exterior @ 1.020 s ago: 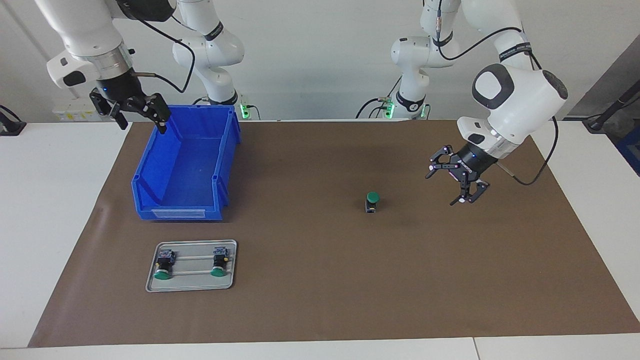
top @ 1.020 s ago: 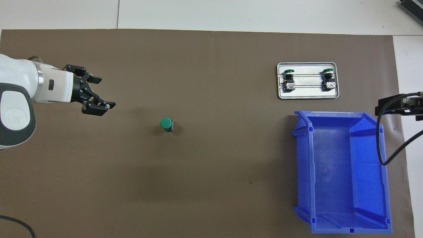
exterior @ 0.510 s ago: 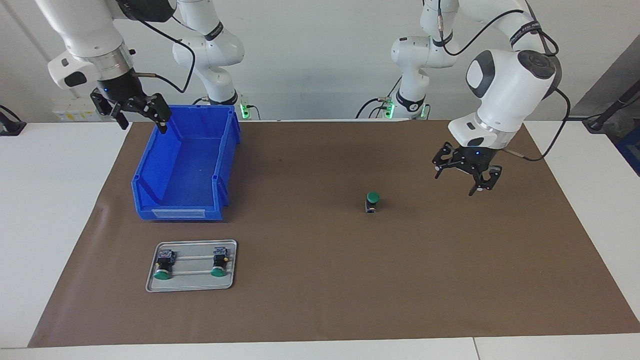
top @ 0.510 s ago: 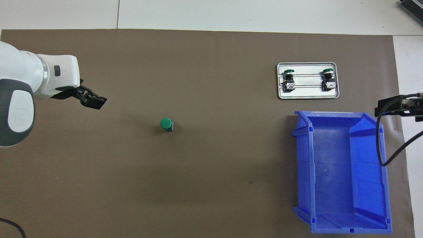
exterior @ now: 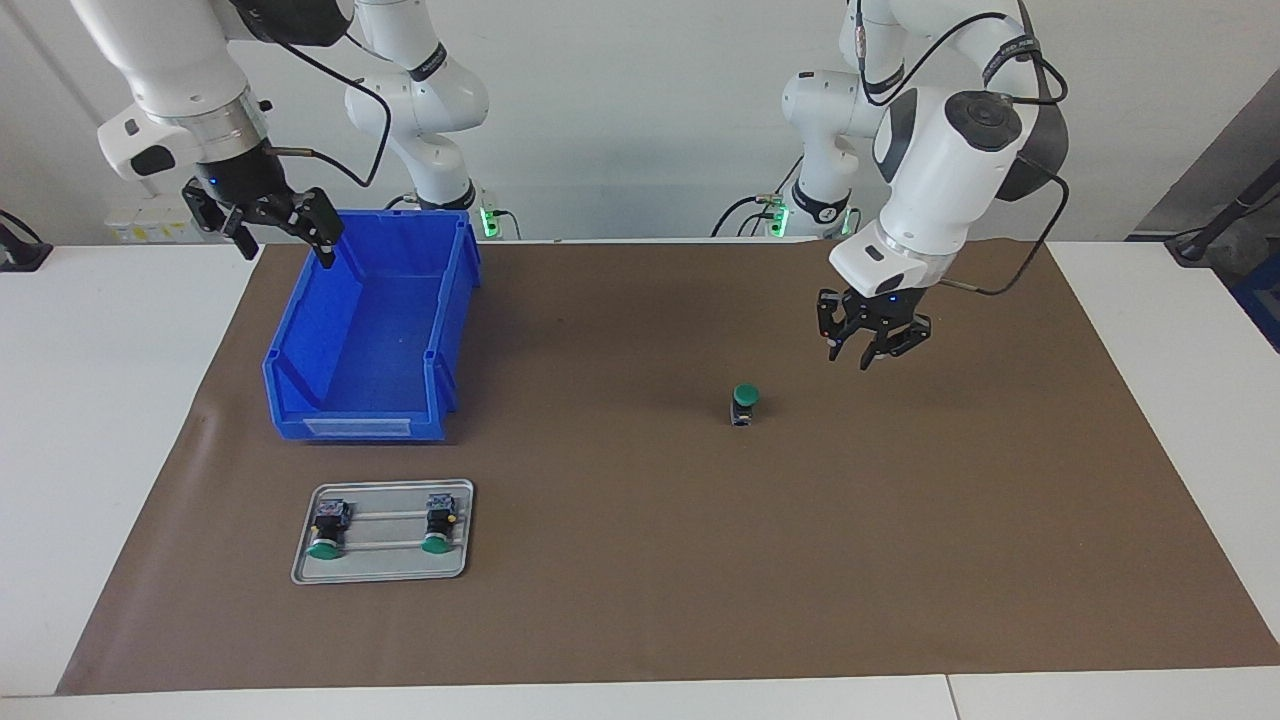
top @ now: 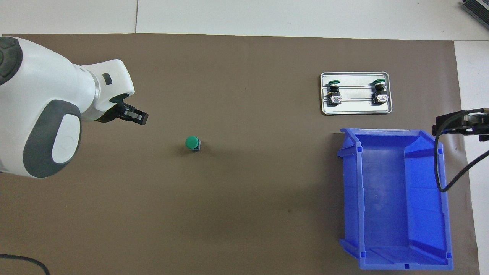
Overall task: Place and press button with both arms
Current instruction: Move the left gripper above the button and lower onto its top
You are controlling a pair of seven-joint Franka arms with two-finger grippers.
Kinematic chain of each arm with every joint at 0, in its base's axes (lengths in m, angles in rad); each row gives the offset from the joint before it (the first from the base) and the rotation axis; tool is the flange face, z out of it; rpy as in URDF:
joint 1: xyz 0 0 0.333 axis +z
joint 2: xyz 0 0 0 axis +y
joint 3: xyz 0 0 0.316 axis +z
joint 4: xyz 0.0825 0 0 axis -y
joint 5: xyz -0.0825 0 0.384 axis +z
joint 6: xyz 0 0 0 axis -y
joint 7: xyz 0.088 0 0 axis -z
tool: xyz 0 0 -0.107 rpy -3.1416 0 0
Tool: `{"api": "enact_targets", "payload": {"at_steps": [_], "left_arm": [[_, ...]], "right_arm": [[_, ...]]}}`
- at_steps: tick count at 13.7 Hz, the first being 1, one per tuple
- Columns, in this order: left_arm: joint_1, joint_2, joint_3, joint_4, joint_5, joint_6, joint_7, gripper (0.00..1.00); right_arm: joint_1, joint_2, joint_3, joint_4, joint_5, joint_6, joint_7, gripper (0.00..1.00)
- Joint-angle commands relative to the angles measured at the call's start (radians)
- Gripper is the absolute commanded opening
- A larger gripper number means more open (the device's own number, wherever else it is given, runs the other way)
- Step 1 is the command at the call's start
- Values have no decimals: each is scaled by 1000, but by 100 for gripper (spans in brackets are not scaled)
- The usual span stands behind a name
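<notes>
- Brown mat (exterior: 640, 560) covered a white table; white wall at top of the facing view.
- Button (exterior: 744, 404) stood upright on the mat, green cap up, centre-right of the facing view, touching nothing.
- Left gripper (exterior: 868, 345) hung in the air upper right of the button, holding nothing. Over the last second it had swung in from the mat's right side toward the button and turned to point down.
- Its fingers had pulled in from wide open; whether the tips met I could not tell.
- Right gripper (exterior: 268, 222) waited spread open and empty over the upper-left rim of the blue bin (exterior: 370, 340), unchanged.
- Two spare buttons (exterior: 378, 528) lay on the metal tray (exterior: 380, 573), lower left.
- Judgement: placing looked done; narrowed fingers heading over suggested the press was coming, not yet begun.
</notes>
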Motion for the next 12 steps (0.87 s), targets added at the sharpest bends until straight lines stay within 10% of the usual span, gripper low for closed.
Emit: {"api": "enact_targets", "payload": {"at_steps": [1, 12], "left_arm": [[-61, 22, 12, 17, 43, -7, -75, 0], [-145, 91, 9, -56, 45, 109, -175, 0]], "right_arm": [[-12, -33, 3, -39, 20, 18, -12, 100], [-16, -38, 3, -48, 20, 18, -17, 100]]}}
